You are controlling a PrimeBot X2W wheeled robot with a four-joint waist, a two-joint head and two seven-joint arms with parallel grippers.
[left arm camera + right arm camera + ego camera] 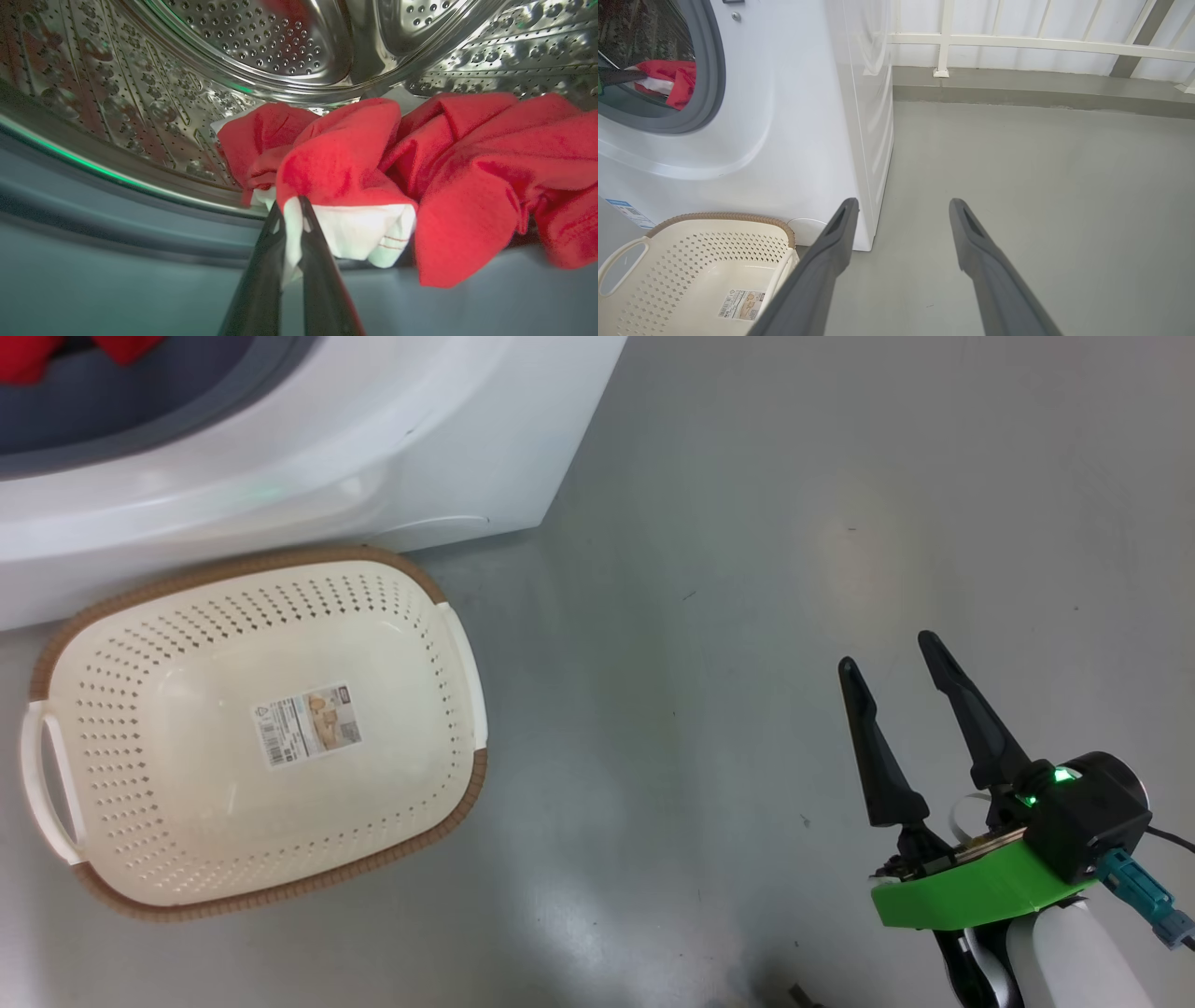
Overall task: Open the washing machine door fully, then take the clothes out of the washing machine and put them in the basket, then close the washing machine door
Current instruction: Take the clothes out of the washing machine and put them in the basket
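Red clothes point(345, 158) with white panels lie in the steel drum of the washing machine point(794, 121), at its front lip. My left gripper point(292, 205) reaches into the drum and is shut on a white edge of the clothes. The clothes point(668, 79) also show through the machine's round opening, and a red corner of the clothes point(37, 355) sits at the top left of the head view. The cream basket point(448, 644) stands on the floor in front of the machine. My right gripper point(892, 653) hangs open over the floor to the basket's right. The door is out of view.
A grey floor point(1017, 154) stretches to the right of the machine. A white railing point(1017, 42) on a low kerb runs along the back. The grey rubber ring point(712, 70) frames the drum opening.
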